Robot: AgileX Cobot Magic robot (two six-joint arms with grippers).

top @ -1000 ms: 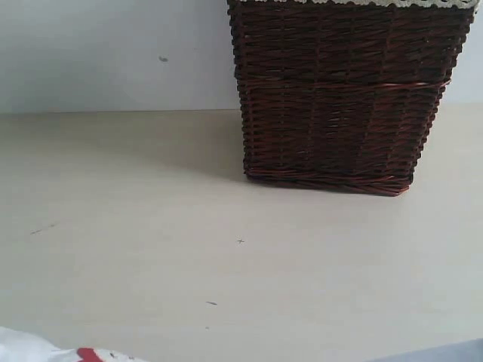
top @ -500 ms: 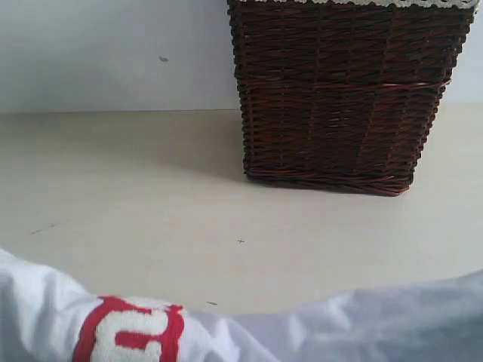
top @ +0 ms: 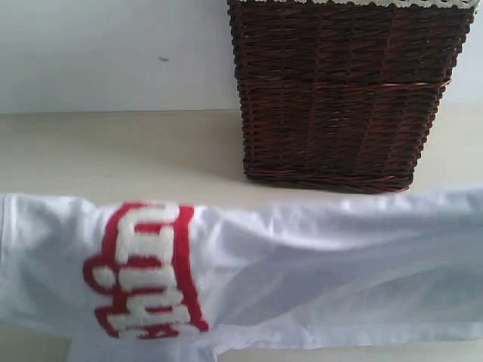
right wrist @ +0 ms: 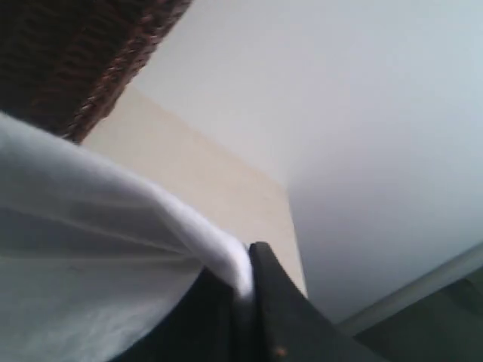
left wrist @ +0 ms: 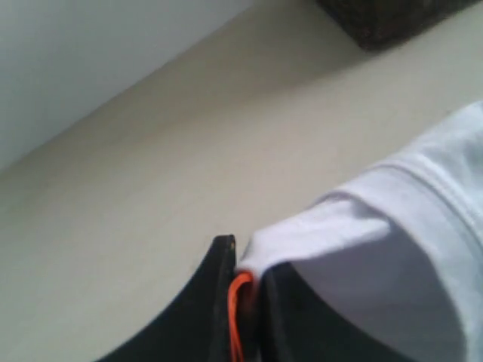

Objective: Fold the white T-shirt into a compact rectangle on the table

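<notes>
Left claw (left wrist: 245,264) and right claw (right wrist: 241,268) each pinched tight on the white T-shirt (top: 302,256) (stretched between them); long axis parallel to far edge of desk (top: 113,151).

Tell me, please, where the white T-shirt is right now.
In the exterior view the white T-shirt spans the lower half, in front of the wicker basket, red-outlined letters toward the left; the left gripper and right gripper pinch its ends.

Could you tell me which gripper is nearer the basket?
Right. The right gripper, pinching the shirt, has the basket close by; the left gripper holds the shirt's far end.
</notes>
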